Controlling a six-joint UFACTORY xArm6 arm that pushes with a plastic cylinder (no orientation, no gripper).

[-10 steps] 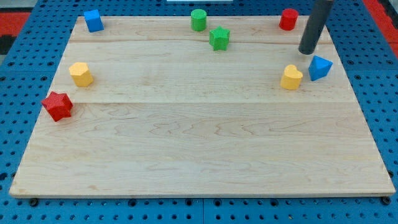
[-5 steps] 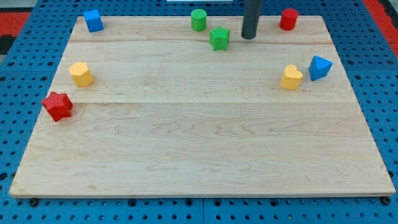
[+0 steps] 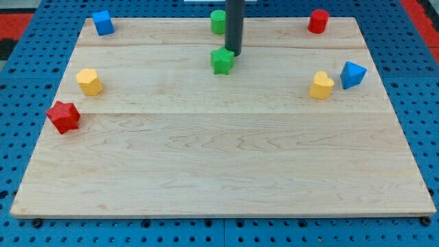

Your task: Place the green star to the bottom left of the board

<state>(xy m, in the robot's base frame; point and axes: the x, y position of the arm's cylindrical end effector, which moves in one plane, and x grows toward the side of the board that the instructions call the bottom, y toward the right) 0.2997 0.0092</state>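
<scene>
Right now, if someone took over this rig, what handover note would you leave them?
My tip sits at the upper right edge of the green star, apparently touching it.
The star lies near the board's top centre, just below the green cylinder.
Done: pushing seems to have begun.
Left: nearly the whole run down to the view's bottom left, steering below the yellow block and red star.

Green star (image 3: 221,61), red star (image 3: 63,116), pale wooden board (image 3: 219,158), dark rod (image 3: 234,24).

Open board (image 3: 219,165) toward bottom left, red star (image 3: 63,116) and yellow block (image 3: 89,81) guarding left edge
</scene>
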